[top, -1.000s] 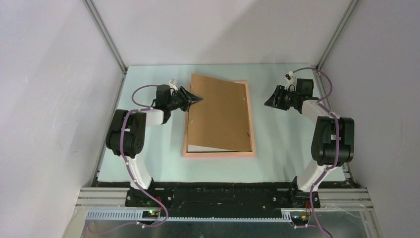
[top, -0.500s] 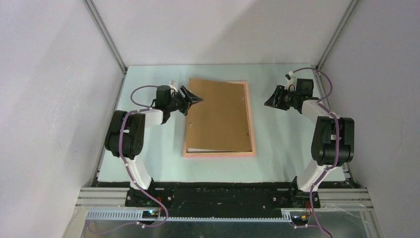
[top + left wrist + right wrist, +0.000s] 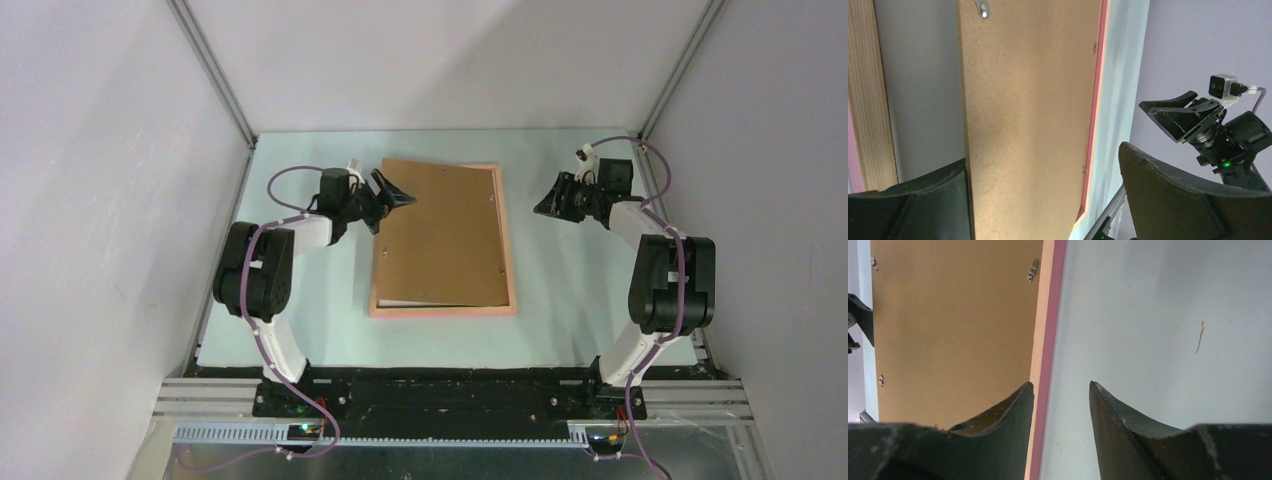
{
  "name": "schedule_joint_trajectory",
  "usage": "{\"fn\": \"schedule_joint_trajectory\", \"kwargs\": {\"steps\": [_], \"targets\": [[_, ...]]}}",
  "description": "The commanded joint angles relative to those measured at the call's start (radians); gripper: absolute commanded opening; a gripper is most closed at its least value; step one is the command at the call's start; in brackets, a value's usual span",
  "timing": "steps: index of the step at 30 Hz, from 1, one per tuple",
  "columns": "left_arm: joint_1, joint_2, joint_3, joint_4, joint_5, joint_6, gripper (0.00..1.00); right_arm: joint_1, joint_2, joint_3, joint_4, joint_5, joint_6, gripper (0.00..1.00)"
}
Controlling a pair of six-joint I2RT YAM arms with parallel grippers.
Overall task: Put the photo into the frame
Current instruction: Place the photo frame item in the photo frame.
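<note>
Item: thin salmon-pink rectangular picture frame (image 3: pixel 440 311), flat at the middle of the pale green table (image 3: pixel 580 300). A plain brown backing board (image 3: pixel 445 235) lies skewed on it, its far-left corner overhanging. Photo: hidden; a pale strip (image 3: pixel 392 297) under the board's near-left edge may be it, though I cannot tell. Left gripper (image 3: pixel 393 198): spread wide at the board's left edge, nearer than that corner. Right gripper (image 3: pixel 545 203): spread, holding nothing, just beside the right rail. Advice: pinch the corner lightly, lift little, turn the board parallel to the rails and lower it flat so nothing beneath shifts.
</note>
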State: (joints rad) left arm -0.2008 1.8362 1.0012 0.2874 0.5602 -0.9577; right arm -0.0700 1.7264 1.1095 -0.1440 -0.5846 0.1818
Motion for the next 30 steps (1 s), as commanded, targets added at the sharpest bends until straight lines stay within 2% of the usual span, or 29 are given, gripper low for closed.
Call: {"fn": "schedule_joint_trajectory", "kwargs": {"steps": [1,7,16,30], "targets": [[-0.014,-0.027,0.063,-0.032,-0.011,0.058,0.93,-0.005,0.000,-0.001,0.017,-0.010,-0.017,0.49],[-0.014,-0.010,0.116,-0.117,-0.022,0.104,0.99,-0.006,0.002,-0.002,0.018,-0.011,-0.017,0.49],[-0.016,-0.009,0.132,-0.206,-0.073,0.153,0.99,-0.010,0.008,-0.001,0.017,-0.011,-0.016,0.49],[-0.027,-0.014,0.144,-0.256,-0.101,0.190,1.00,-0.016,0.013,-0.002,0.019,-0.012,-0.013,0.49]]}}
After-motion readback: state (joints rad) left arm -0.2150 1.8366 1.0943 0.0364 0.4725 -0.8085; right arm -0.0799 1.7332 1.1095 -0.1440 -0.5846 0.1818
